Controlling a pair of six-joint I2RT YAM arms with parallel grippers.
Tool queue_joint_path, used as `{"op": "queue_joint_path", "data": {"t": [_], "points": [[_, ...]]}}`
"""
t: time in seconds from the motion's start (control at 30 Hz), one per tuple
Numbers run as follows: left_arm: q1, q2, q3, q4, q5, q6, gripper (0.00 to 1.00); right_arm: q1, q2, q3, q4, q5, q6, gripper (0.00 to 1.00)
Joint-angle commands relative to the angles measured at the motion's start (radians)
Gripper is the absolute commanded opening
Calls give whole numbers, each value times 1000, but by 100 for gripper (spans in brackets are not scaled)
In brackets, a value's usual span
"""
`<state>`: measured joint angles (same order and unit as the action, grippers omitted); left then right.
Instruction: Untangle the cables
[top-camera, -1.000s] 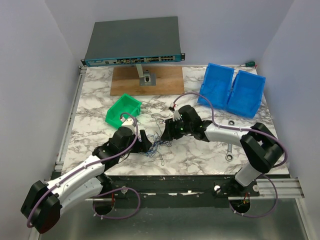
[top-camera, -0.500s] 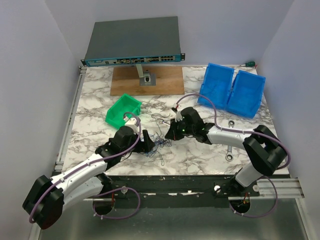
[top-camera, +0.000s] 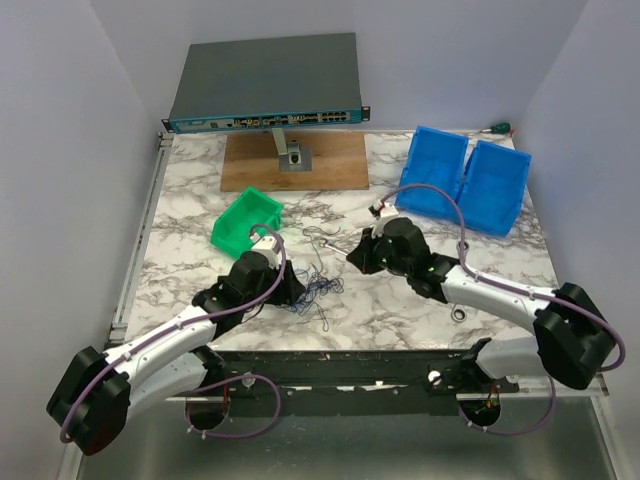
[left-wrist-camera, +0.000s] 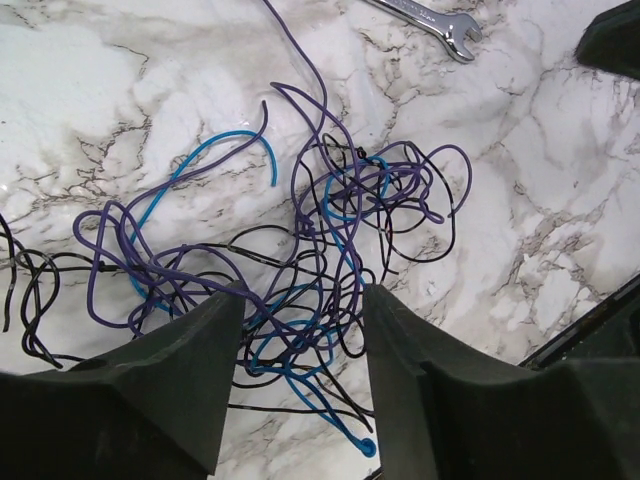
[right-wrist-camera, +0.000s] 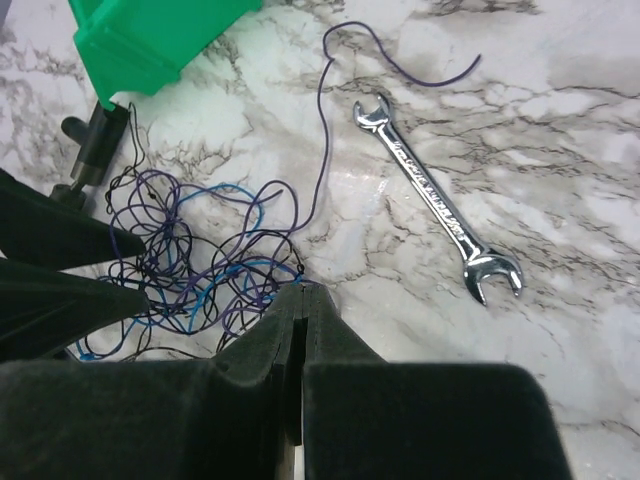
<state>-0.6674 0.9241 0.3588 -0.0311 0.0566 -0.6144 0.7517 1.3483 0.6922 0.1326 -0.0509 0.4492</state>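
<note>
The cables (top-camera: 316, 288) are a scribbly bundle of thin blue, purple and black wires on the marble table (top-camera: 200, 200), between the two arms. In the left wrist view the bundle (left-wrist-camera: 330, 220) spreads ahead of my left gripper (left-wrist-camera: 300, 335). That gripper is open, with its fingers on either side of the bundle's near loops. My left gripper (top-camera: 297, 288) sits at the bundle's left edge. My right gripper (top-camera: 352, 257) is up and right of the bundle. In the right wrist view it (right-wrist-camera: 303, 292) is shut, and its tip is clear of the cables (right-wrist-camera: 200, 255).
A silver wrench (right-wrist-camera: 437, 205) lies right of the bundle and also shows in the left wrist view (left-wrist-camera: 425, 15). A green bin (top-camera: 245, 222) stands behind the left gripper. Two blue bins (top-camera: 465, 185), a wooden board (top-camera: 295, 160) and a network switch (top-camera: 265, 85) are at the back.
My right arm has swung right and back, taking its gripper away from the bundle's right side. My left gripper stayed at the bundle, shifting slightly.
</note>
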Motion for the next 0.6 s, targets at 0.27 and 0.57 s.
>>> {"op": "queue_joint_path", "data": {"t": [0.27, 0.57], "points": [[4, -27, 18, -26, -14, 19, 0, 5, -256, -48, -81, 329, 34, 1], [8, -107, 11, -68, -49, 20, 0, 6, -381, 67, -305, 594, 33, 1]]}}
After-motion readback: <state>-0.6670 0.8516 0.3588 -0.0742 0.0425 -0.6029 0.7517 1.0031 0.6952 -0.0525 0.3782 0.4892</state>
